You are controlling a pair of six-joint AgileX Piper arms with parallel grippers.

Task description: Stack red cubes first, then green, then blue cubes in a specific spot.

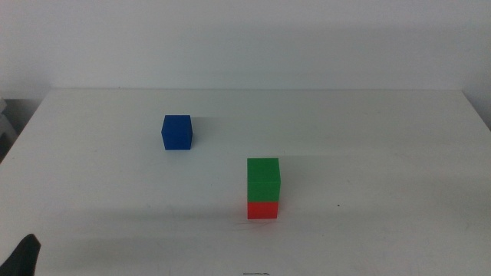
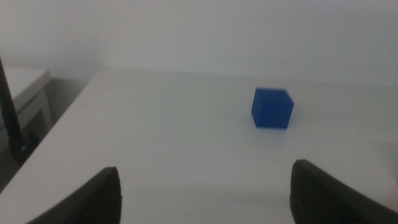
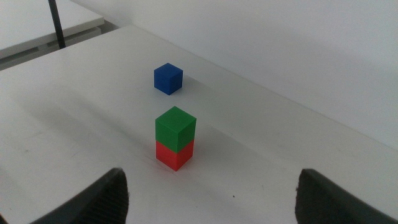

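The green cube (image 1: 263, 180) sits squarely on top of the red cube (image 1: 263, 209) on the white tabletop (image 1: 368, 153), right of the centre; the stack also shows in the right wrist view, green (image 3: 175, 127) on red (image 3: 174, 155). The blue cube (image 1: 177, 133) stands alone to the back left, apart from the stack, and shows in both wrist views (image 2: 272, 107) (image 3: 168, 78). My left gripper (image 2: 205, 199) is open and empty, well short of the blue cube; a dark tip of it shows at the middle view's bottom left corner (image 1: 23, 257). My right gripper (image 3: 211, 199) is open and empty, drawn back from the stack.
The table's left edge (image 2: 56, 130) drops off next to a pale unit beside it. A white wall stands behind the table's far edge (image 1: 253, 90).
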